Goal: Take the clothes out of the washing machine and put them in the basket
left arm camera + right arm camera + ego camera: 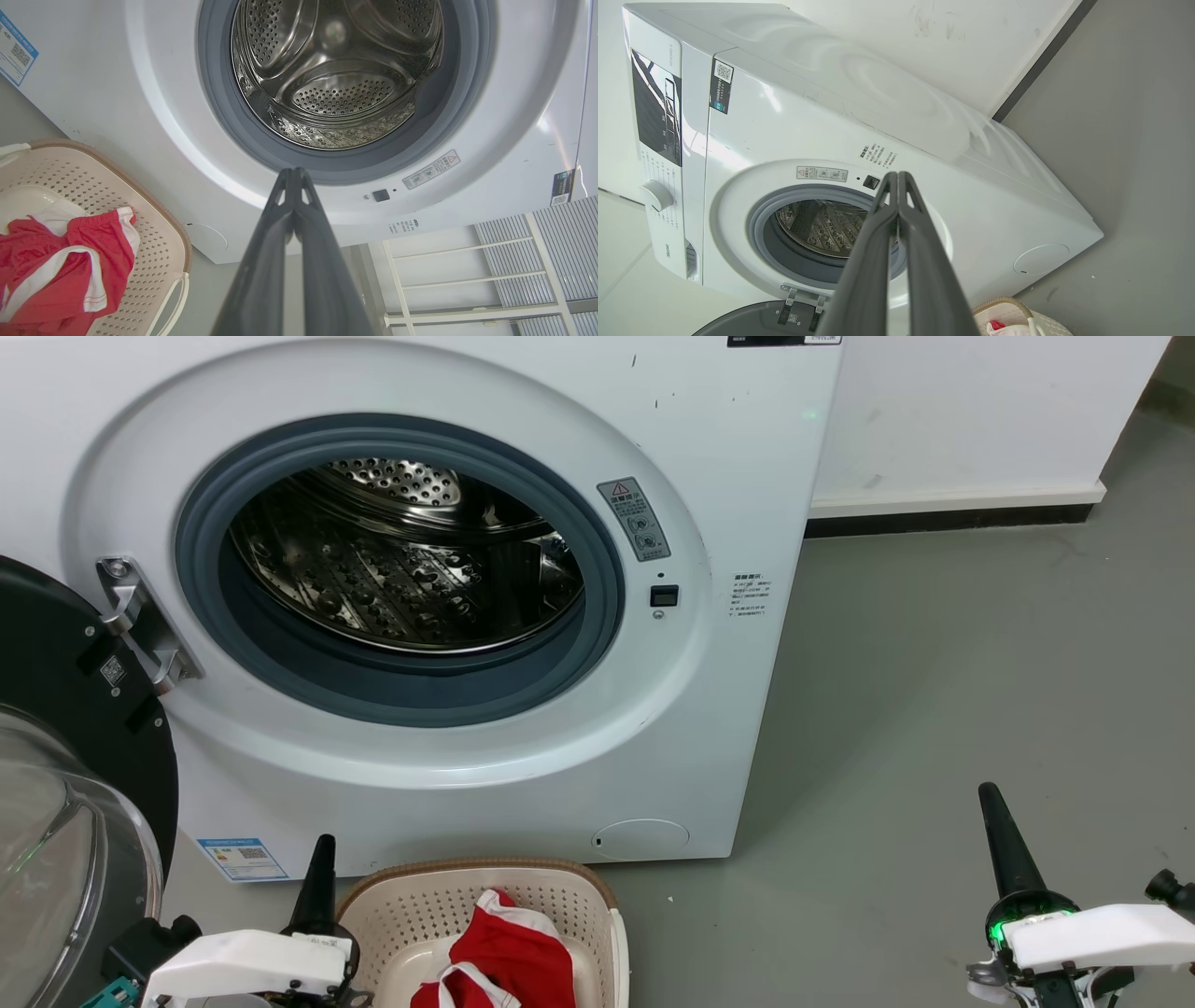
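The left pincer (pixel 323 845) and right pincer (pixel 988 795) are clenched empty, with the clothes (pixel 512 954) in the basket (pixel 467 866) just right of the left pincer and the washing machine (pixel 560 747) ahead.

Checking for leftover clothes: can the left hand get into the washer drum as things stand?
Probably yes: the door stands swung open aside, nothing blocks the porthole, and the left hand, shut and empty, points toward the drum.
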